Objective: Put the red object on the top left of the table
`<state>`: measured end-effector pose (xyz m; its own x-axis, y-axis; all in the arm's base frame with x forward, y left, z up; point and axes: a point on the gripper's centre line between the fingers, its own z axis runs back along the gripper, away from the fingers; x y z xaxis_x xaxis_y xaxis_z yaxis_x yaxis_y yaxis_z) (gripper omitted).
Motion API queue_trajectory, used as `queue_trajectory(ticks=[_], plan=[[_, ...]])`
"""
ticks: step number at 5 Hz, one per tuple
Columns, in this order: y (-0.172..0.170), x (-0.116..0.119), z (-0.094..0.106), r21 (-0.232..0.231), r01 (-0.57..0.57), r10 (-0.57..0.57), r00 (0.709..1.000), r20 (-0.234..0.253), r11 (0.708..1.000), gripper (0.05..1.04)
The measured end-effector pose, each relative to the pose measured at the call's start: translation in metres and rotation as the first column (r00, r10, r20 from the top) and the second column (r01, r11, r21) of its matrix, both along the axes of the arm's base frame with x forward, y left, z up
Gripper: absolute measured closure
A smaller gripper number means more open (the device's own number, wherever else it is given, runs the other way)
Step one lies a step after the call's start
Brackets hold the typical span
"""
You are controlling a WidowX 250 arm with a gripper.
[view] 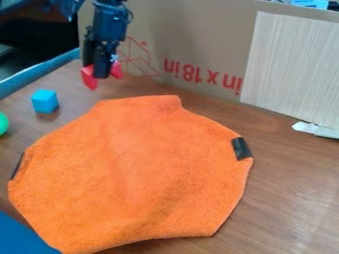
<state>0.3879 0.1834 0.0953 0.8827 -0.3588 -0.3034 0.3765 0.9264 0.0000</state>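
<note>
Tool [97,72] gripping the red object [89,78] (red parts visible on either side of the front finger) at the upper left of the desk [291,183], near the cardboard [198,34]; blue cube [45,101] beside the orange cloth [132,168].

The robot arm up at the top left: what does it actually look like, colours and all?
The arm is very dark, black to navy, narrow and built of blocky segments. What looks like a thin dark cable loops out at its side. The gripper is equally dark and slender. I can make out a small whitish mark near the fingers.
</note>
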Motion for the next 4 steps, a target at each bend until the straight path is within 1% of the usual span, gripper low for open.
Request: queue_trajectory(ticks=[1,2,3,4], plan=[[0.014,0.007,-0.004,0.016,-0.022,0.022,1.0,0.022,1.0,0.506],[0.018,0.011,-0.004,0.04,-0.023,0.021,0.998,0.052,0.999,0.507],[0.021,0.012,-0.01,0.057,-0.01,0.007,0.998,0.055,0.998,0.506],[0.023,0.007,-0.02,0.063,0.0,-0.002,1.0,0.026,0.998,0.438]])
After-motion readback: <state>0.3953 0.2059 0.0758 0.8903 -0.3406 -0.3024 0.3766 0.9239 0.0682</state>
